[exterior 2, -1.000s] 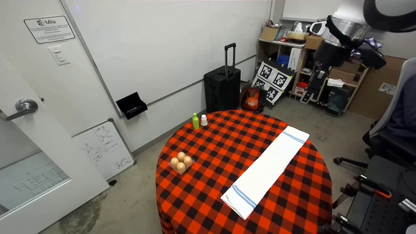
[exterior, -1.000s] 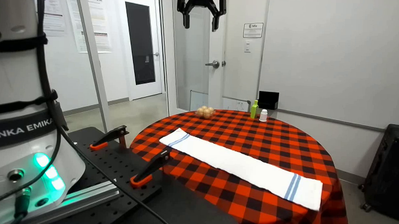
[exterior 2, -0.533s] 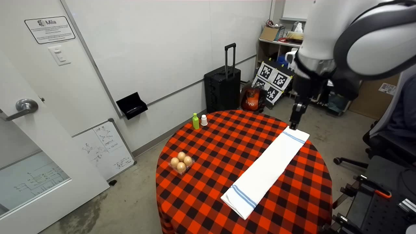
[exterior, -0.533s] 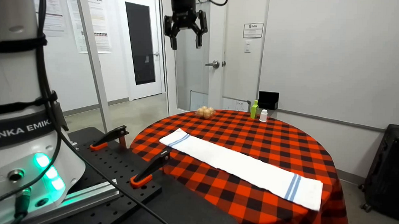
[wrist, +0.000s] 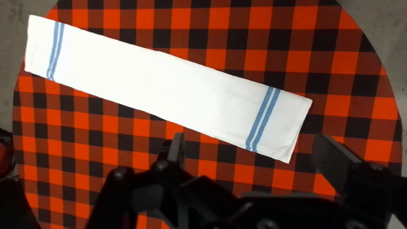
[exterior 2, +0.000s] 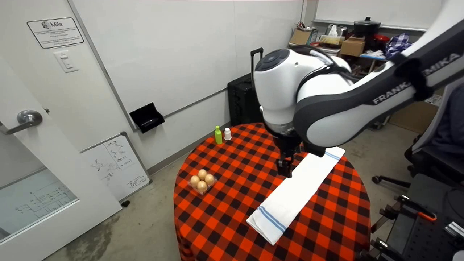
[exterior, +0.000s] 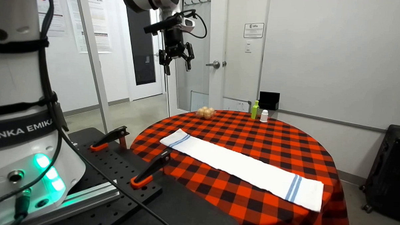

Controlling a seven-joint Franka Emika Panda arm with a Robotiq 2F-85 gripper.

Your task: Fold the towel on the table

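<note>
The towel (exterior: 238,162) is a long white strip with blue stripes near both short ends. It lies flat on the red-and-black checked table (exterior: 285,148). It also shows in an exterior view (exterior 2: 301,188), where the arm covers part of its far end, and whole in the wrist view (wrist: 152,79). My gripper (exterior: 178,68) is open and empty, fingers down, high above the table. In an exterior view the gripper (exterior 2: 284,170) appears beside the towel's long edge. In the wrist view the gripper (wrist: 249,140) has its fingers apart, with one towel end between them in the picture.
A clear pack of eggs (exterior 2: 202,181) stands on the table. A green bottle (exterior 2: 218,135) and a small white container (exterior 2: 227,134) stand near the wall-side edge. Orange-black clamps (exterior: 151,169) sit on the robot's black base plate next to the table.
My gripper has come down and moved leftward in both exterior views, from beyond the towel's far end to over the table. It has stayed open. The towel has not moved.
</note>
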